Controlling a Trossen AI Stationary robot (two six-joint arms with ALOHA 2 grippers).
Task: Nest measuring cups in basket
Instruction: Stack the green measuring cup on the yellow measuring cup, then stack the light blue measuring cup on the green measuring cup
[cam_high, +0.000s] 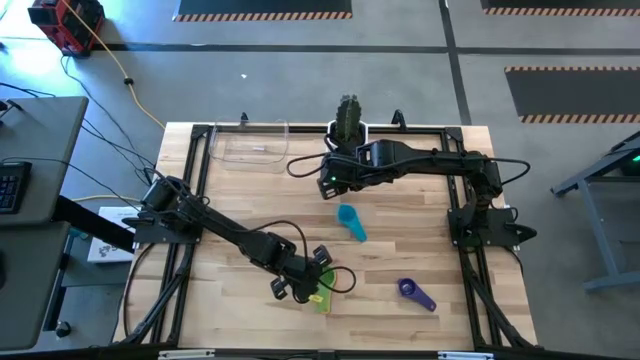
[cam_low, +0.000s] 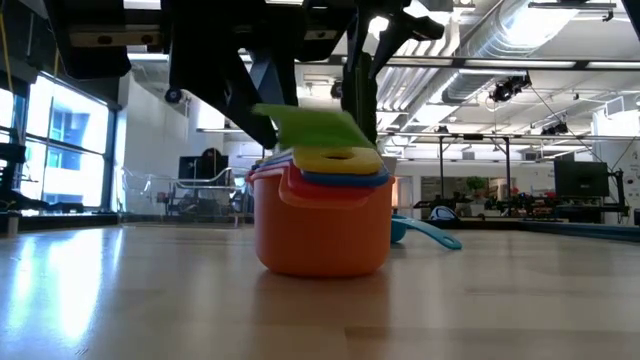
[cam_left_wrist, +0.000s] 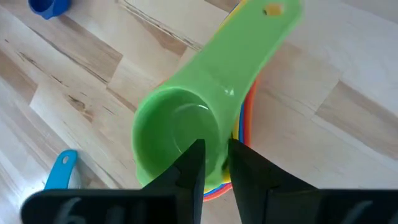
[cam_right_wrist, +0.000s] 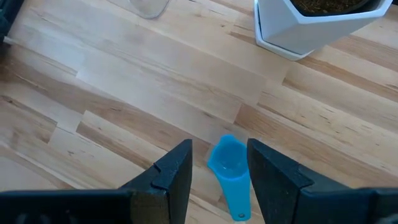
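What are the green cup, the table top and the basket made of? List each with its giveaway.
Green cup: likely moulded plastic, smooth and slightly glossy, uniform colour.
Table top: wood, pale planks with visible grain and joints.
Basket: apparently clear plastic; the table shows through its walls.

Seven measuring cups: five stacked, teal one, purple one. One basket, one cactus pot.

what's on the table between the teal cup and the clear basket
In the high view, the right gripper hangs over that stretch between the teal cup and the basket; the right wrist view shows bare wood beneath.
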